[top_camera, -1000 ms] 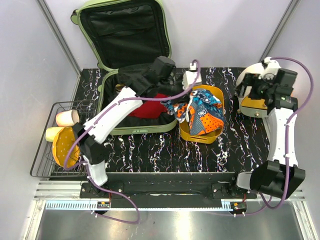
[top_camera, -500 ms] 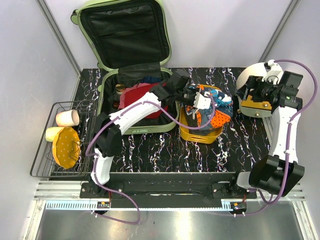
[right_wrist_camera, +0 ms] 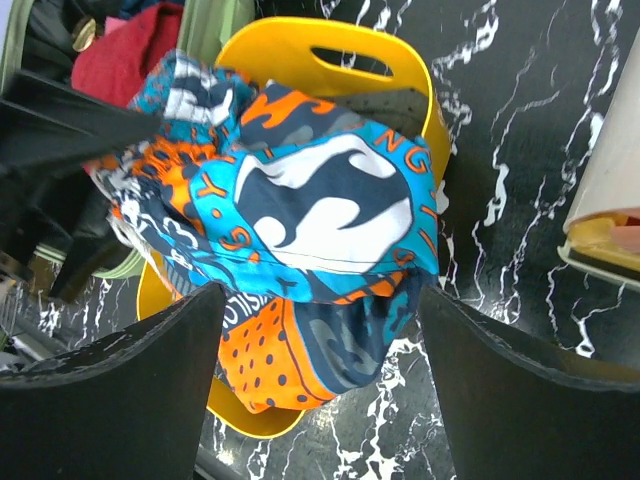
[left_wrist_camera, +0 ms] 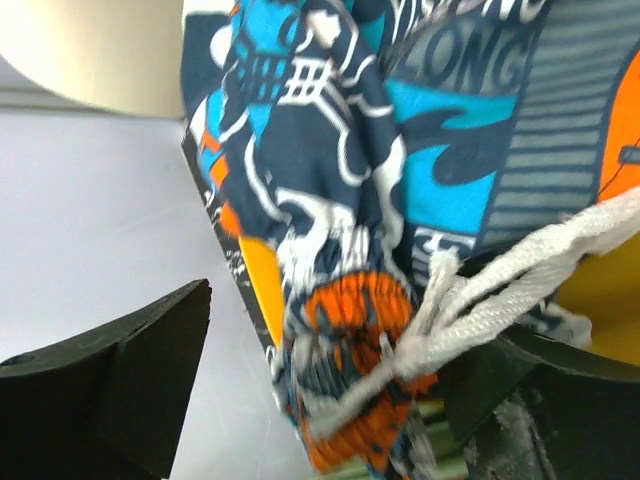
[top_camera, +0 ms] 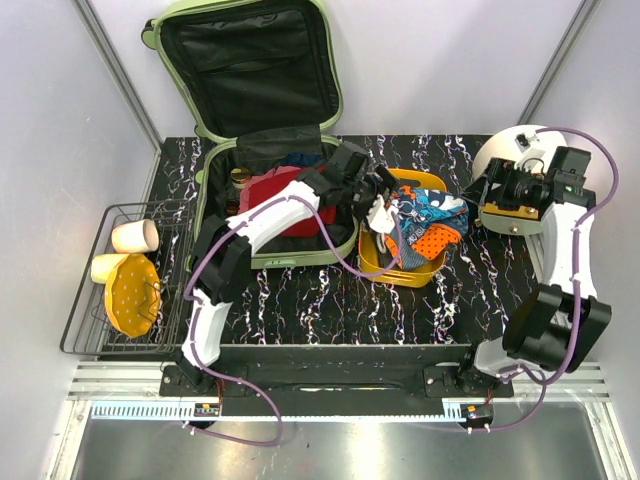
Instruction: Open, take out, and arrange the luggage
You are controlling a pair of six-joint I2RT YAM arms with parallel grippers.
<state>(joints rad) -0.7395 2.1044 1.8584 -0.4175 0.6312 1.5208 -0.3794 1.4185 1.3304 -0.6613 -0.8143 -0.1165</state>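
The pale-green luggage (top_camera: 250, 130) lies open at the back left, its lid upright against the wall; a red cloth (top_camera: 285, 200) and dark items are inside. Patterned blue-orange shorts (top_camera: 425, 225) lie heaped in the yellow tray (top_camera: 405, 272) beside it. My left gripper (top_camera: 385, 212) reaches over the luggage's right wall to the tray's left side. Its jaws stand open in the left wrist view (left_wrist_camera: 335, 340), with the shorts (left_wrist_camera: 330, 180) and their white drawstring (left_wrist_camera: 520, 280) hanging between them. My right gripper (right_wrist_camera: 320, 300) is open and hovers above the shorts (right_wrist_camera: 320, 190), holding nothing.
A wire rack (top_camera: 85, 300) at the left table edge holds cups (top_camera: 133, 236) and an orange perforated disc (top_camera: 132, 295). A round white and tan object (top_camera: 515, 205) sits at the right, under my right arm. Grey walls close in behind and on both sides.
My left arm moved at the yellow tray, where the shorts already lay, and its jaws are now open. The right arm shifted only slightly.
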